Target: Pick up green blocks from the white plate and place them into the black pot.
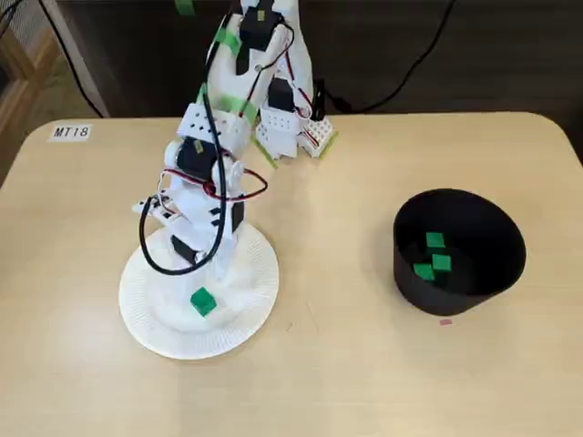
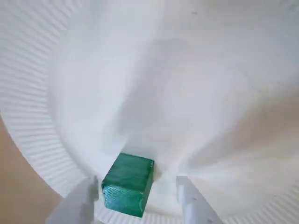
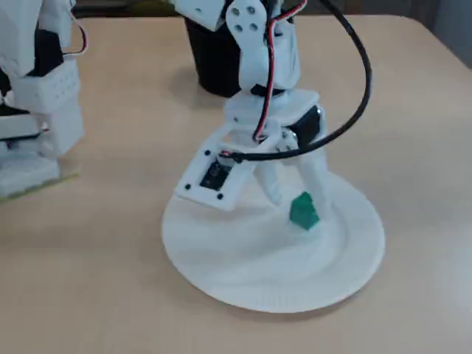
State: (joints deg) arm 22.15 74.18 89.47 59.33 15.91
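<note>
Block (image 2: 128, 184) green, on plate (image 2: 37, 140) near its middle, between gripper (image 2: 136, 198) fingers – spread, not clamping it | pot (image 1: 448, 293) black, well right of plate in a fixed view, three cubes (image 1: 441, 262) green inside | arm (image 1: 214, 182) bent steeply down over plate | label (image 1: 71, 132) at table's far-left corner – "MT18"

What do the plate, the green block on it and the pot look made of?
Plate: likely paper, matte white, fluted rim. Green block: probably 3D-printed plastic, fine layer lines on its faces. Pot: matte black, smooth wall; plastic or coated metal, cannot tell.
</note>
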